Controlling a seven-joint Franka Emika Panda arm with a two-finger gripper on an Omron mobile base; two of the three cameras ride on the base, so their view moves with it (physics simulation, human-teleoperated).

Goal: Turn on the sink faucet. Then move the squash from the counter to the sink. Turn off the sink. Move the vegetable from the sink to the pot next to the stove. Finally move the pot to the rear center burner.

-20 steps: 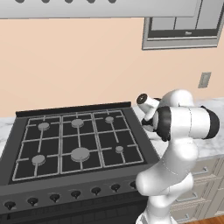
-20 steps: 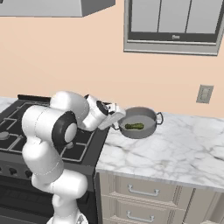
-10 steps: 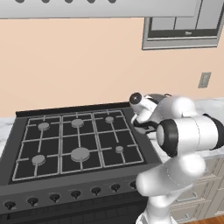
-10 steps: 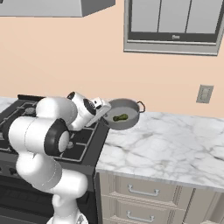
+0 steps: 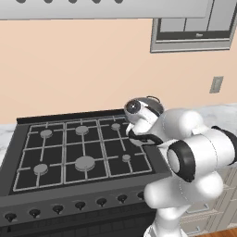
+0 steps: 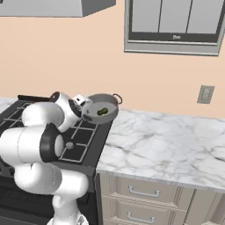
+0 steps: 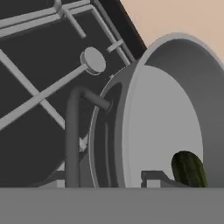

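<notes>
The pot (image 6: 100, 108) is carried in the air above the stove's (image 5: 83, 148) right edge, with the squash (image 6: 103, 111) lying inside it. The jaws are hidden behind the wrist and the pot's rim, so their grip cannot be told. The squash is cut off in the hand view. The bench (image 6: 167, 147) is seen right of the jaws.

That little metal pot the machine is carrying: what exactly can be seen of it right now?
The pot is a small, round, shiny grey metal pan with a loop handle on its far rim and another near the gripper. It is lifted clear of the surfaces and tilted, hanging over the right edge of the stove beside the counter. A small dark green squash lies inside. How the gripper grips it cannot be made out.
</notes>
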